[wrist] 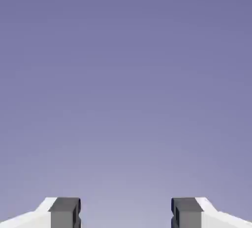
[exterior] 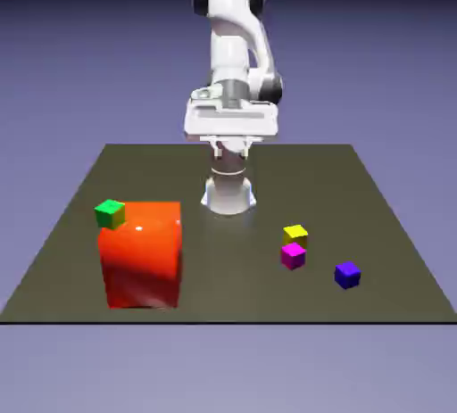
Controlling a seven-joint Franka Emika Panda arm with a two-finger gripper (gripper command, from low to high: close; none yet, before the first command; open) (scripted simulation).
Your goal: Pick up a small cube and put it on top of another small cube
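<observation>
- Exterior view: the gripper [exterior: 230, 145] hung high near the arm's base at the far side of the table [exterior: 375, 224], well apart from every cube. The magenta cube [exterior: 293, 255] sat on the table toward the exterior view's right and nearer the camera than the hand, just in front of the yellow cube [exterior: 295, 235] and apparently touching it. I judged the reach must go down, forward and rightward.
- Hand view: the fingertips [wrist: 65, 212] stood wide apart with only backdrop between them, holding nothing; no cube showed.
</observation>
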